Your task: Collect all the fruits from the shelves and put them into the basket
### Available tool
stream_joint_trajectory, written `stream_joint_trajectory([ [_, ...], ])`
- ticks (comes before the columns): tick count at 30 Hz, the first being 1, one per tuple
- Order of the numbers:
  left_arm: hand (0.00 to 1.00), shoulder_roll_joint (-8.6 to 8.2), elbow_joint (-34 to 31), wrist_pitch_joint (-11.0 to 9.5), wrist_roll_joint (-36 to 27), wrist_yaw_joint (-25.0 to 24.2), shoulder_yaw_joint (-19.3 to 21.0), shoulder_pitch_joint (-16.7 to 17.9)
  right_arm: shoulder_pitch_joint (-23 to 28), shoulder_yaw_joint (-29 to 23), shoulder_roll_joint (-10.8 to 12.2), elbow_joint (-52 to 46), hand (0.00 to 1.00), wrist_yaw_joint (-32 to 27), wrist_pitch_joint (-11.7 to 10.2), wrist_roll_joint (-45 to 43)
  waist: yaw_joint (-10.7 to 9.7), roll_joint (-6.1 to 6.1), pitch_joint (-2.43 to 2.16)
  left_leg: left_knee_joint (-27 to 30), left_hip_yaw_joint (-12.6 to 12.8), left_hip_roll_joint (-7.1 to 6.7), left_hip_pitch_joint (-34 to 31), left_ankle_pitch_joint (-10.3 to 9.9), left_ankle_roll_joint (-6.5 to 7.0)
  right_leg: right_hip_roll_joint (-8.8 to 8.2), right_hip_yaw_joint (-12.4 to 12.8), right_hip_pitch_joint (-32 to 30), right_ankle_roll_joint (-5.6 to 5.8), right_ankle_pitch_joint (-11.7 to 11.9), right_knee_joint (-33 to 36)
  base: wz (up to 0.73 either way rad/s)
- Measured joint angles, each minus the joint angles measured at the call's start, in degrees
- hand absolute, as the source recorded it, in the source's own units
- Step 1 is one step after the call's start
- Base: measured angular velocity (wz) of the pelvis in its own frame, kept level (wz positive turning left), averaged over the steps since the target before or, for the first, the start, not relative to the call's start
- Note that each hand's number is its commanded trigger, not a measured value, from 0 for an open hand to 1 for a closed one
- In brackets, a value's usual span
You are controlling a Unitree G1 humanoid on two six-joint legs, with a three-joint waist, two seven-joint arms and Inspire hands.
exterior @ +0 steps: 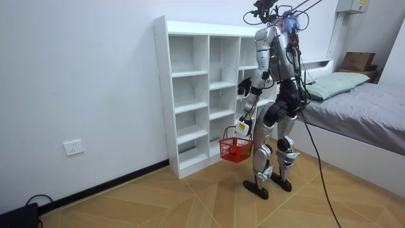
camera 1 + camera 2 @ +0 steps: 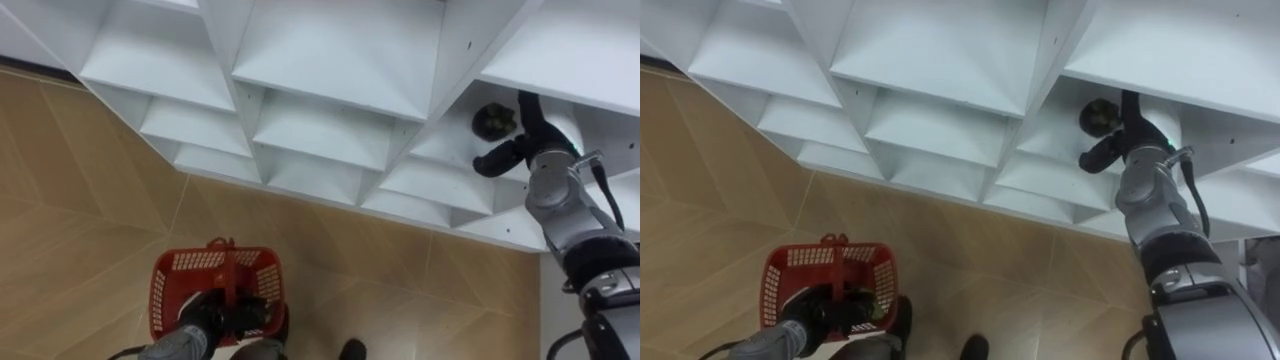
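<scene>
Right hand (image 2: 527,143), fingers open, was in a far-right compartment of the white shelf (image 2: 330,60); the dark fruit (image 2: 493,121) lay just left of its fingers. Left hand (image 2: 210,312) gripped the red basket (image 2: 165,285) by its handle.

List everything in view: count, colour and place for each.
shelf: one, white, against the wall, before the robot
fruit: two, one dark, in a right-hand shelf compartment, one greenish, in the basket
basket: one, red, low at the robot's left
bed: one, grey, room view's right
pillow: one, pale green, on the bed
box: one, brown, beyond the bed
socket: one, white, low on the wall
left hand: curled round the basket's handle
right hand: open, beside the fruit in its compartment
</scene>
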Motion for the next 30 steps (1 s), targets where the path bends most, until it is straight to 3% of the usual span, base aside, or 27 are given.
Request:
stream_joint_trajectory([
  [14,1.00,0.17,0.6,-0.4,-0.9,-0.2,-1.0,-0.7,-0.9,0.9,-0.5,-0.2,0.00,0.1,0.2,-0.7,0.0,-0.79,0.10,0.1,0.0,-0.04,-0.5,0.0,0.02,-0.05,0.0,-0.5,0.00,0.0,0.2,0.00],
  [22,1.00,1.10,0.6,-0.6,-1.1,-0.2,-4.2,-0.6,-1.7,5.9,-0.8,-0.3,0.00,3.0,1.2,-3.0,0.0,-0.86,0.05,0.1,0.1,-0.17,-0.5,0.5,0.19,-0.29,0.0,-0.9,0.00,0.0,1.1,0.00],
  [30,1.00,1.21,1.6,-0.7,-1.1,-0.4,-4.5,-0.5,-1.8,7.9,-1.5,-0.2,0.00,6.5,1.3,-3.6,0.3,-0.85,0.06,-0.1,0.0,-0.20,-0.5,1.2,0.28,-0.45,-0.5,-1.1,-0.15,0.1,1.7,0.01],
])
